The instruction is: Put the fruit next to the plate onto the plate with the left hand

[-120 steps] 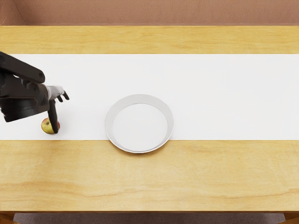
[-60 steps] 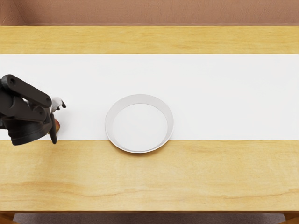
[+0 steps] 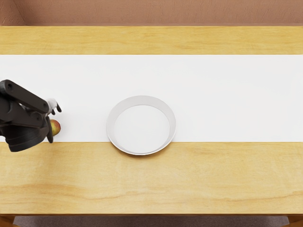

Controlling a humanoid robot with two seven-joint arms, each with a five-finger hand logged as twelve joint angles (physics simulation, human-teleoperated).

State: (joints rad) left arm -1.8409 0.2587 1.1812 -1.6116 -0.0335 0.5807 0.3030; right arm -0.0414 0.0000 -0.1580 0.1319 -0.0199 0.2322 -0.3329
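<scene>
Wooden tabletop (image 3: 151,179) fills our view, and a white cloth strip (image 3: 213,94) runs across it from left edge to right edge. We see the white plate (image 3: 110,125) near the tabletop's middle, on the strip's near border. The fruit (image 3: 56,126), red and yellow, sits on the strip close to the left edge, well apart from the plate. The left hand (image 3: 47,118) covers most of it. We cannot tell whether that hand has closed on the fruit.
</scene>
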